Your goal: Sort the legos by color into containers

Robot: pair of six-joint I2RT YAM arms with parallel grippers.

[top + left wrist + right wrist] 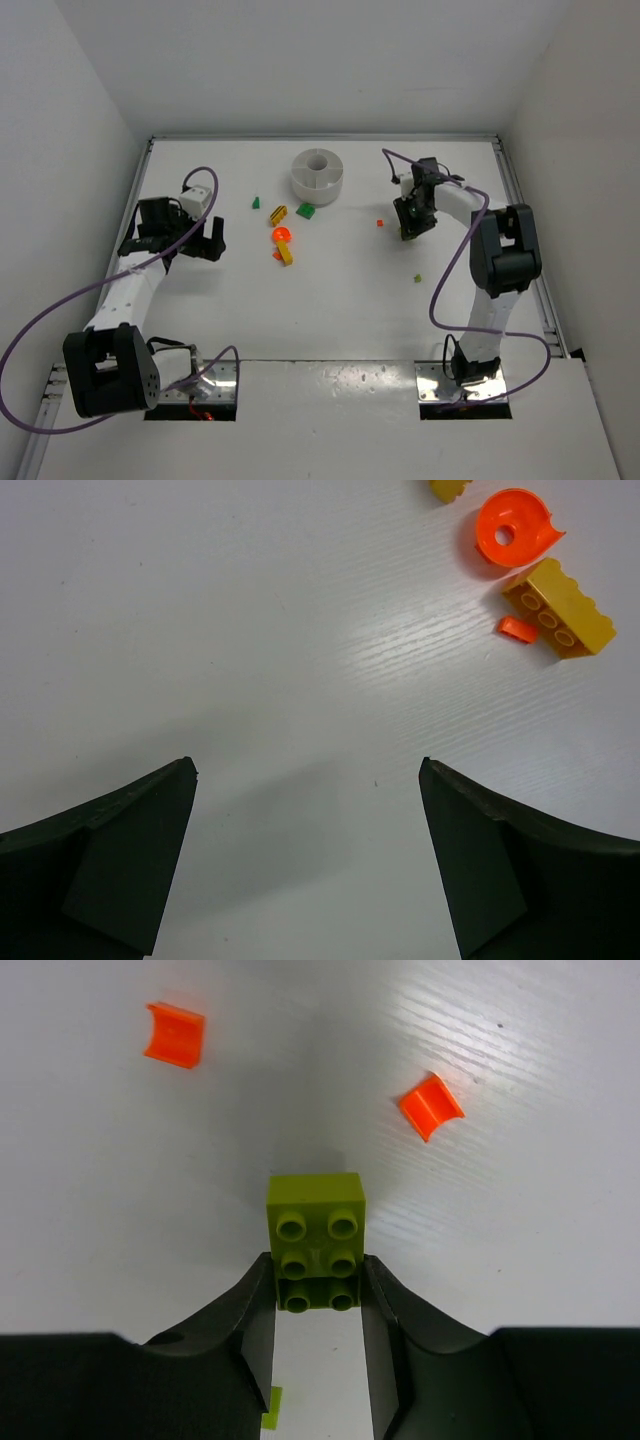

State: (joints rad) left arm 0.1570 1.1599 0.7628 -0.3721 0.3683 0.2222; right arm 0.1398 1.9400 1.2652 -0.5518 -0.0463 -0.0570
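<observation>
The white round dish point(318, 175) with dividers stands at the back centre. Loose legos lie in front of it: a green bit point(256, 202), a yellow piece point(278, 212), a lime piece point(305, 211), an orange-red round piece point(282, 235) and a yellow brick point(286, 255). My right gripper point(408, 224) is right of the dish. In the right wrist view it point(318, 1270) is shut on a lime brick point(315, 1235), studs facing the camera. My left gripper point(205, 243) is open and empty over bare table point(307, 770), left of the orange-red piece point(515, 525) and the yellow brick point(558, 605).
Two small orange-red curved bits point(175, 1035) point(431, 1106) lie beyond the held brick; one shows from above point(380, 223). A tiny lime bit point(417, 278) lies nearer the right arm's base. A small orange-red bit point(517, 629) lies beside the yellow brick. White walls enclose the table.
</observation>
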